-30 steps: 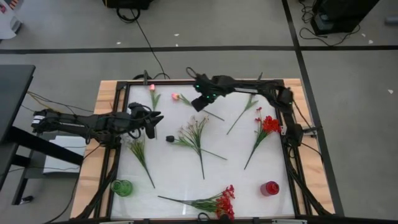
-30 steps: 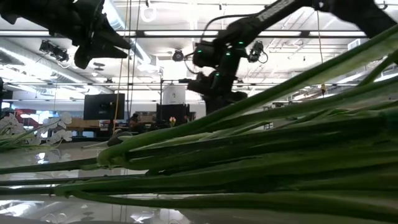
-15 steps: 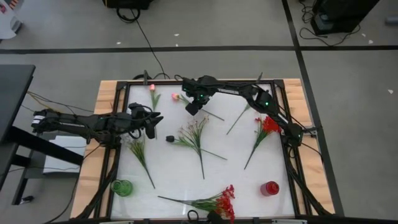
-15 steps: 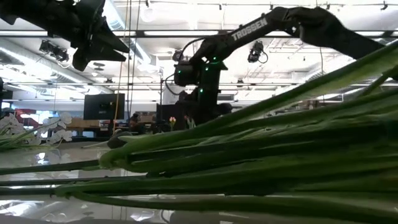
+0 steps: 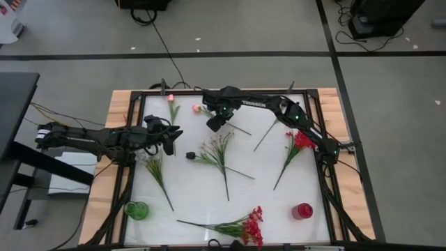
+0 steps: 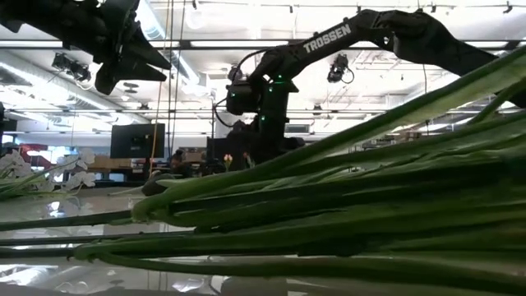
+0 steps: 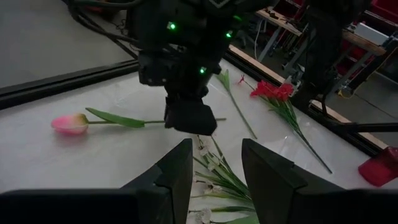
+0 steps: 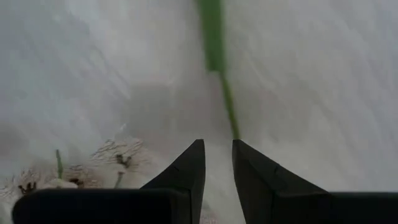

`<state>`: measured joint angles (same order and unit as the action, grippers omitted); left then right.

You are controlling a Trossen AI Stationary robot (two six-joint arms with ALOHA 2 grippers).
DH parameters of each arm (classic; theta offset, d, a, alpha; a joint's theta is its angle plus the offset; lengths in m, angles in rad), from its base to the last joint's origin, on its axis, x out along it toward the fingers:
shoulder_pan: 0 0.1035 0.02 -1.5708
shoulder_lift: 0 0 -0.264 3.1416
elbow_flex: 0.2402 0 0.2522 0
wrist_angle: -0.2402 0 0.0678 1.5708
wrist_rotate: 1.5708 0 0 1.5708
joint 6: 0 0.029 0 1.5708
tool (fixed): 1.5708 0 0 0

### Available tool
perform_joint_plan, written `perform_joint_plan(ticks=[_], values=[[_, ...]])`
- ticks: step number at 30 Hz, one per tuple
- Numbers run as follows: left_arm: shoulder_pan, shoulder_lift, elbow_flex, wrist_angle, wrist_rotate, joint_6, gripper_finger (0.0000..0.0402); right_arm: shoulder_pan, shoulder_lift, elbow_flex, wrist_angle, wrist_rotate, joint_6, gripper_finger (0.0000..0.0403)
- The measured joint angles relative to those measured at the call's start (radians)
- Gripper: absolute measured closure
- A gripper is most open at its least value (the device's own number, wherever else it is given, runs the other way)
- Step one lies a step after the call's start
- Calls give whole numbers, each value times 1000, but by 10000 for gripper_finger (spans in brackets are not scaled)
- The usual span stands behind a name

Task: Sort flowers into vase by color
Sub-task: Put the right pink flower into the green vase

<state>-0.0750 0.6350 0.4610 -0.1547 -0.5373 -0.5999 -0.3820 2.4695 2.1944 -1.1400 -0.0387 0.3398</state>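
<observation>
**Right gripper lowers onto the pink rosebud's stem**

The step in hand looks like a pick of the pink rosebud on its thin green stem with one long leaf (image 5: 197, 108), which lies flat near the far edge of the white table top (image 5: 202, 202). To do it well, the right gripper (image 5: 215, 122) should straddle the stem crosswise, somewhere past the leaf, and go low enough that both fingers pass either side of the thin wire before closing. A grasp near the bud end would keep the stem from swinging. It should stay clear of the pale white small-blossom sprig (image 5: 217, 148) just beside it, whose blossoms show at the edge of the right wrist view.

The right arm reaches from its base on the right side across the far part of the table, its wrist pitched steeply down over the stem. In the right wrist view the two dark fingers (image 8: 189, 168) stand slightly apart with nothing between them, and the green stem (image 8: 217, 68) runs away just beyond the gap.

The left gripper (image 5: 170, 138) waits above the table's left side, pointed toward the centre, its fingers parted and empty.

The green glass vase (image 5: 136, 210) and red vase (image 5: 302, 210) stand at the near corners; the red blossom sprays (image 5: 301, 141) and other flowers lie scattered between.
</observation>
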Motion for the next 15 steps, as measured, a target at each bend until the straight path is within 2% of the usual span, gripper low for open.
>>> perform_joint_plan(ticks=[3,8,15], values=[[0,0,0,0,0,0,257,14,0,0,-22,50,-100,312],[0,0,0,0,6,-1,257,25,-1,0,-213,145,-186,312],[0,0,0,0,7,0,257,39,-1,-32,-280,145,-215,312]])
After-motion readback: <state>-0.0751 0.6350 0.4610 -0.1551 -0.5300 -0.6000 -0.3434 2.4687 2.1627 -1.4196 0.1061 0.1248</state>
